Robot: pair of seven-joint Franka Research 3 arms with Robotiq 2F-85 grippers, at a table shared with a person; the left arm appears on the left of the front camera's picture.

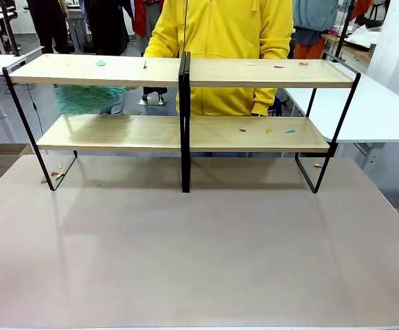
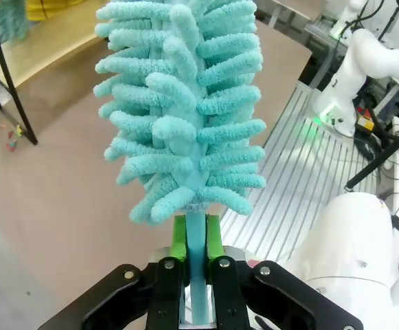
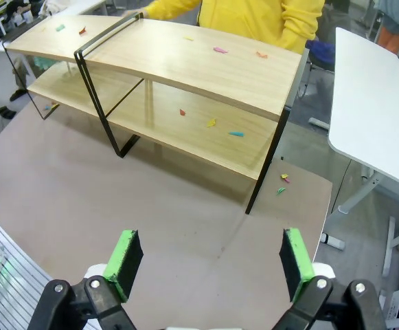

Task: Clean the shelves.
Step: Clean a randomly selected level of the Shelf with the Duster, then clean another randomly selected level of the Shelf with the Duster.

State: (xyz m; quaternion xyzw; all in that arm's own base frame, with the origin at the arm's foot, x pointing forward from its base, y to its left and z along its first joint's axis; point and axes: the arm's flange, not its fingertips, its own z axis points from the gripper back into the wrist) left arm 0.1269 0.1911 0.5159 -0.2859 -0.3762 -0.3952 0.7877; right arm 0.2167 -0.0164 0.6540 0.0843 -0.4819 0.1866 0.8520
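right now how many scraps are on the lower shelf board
3, all on the lower board right of the centre post: a brown scrap, a yellow scrap and a teal scrap. The teal duster by the left half may hide more.

Brightness: all three views were bright and evenly exposed, with clean colours.
Light source: diffuse and from above, to judge by the shadows.
Shadows: a soft, wide shadow lay on the tabletop (image 1: 199,261) beneath the shelves (image 1: 103,70); part of the lower board was shaded.
Glare: a dull sheen ran over the tabletop; the white side table (image 1: 381,110) was close to washed out.
Blur: the far duster (image 1: 89,100) was smeared in the front view; the near duster (image 2: 185,103) was crisp in the left wrist view.
Distortion: the right wrist view bowed the straight boards into curves; both wrist views stretched towards their edges.
Coloured light: a green lamp (image 2: 316,122) tinted the ribbed metal plate (image 2: 288,179) beside it.
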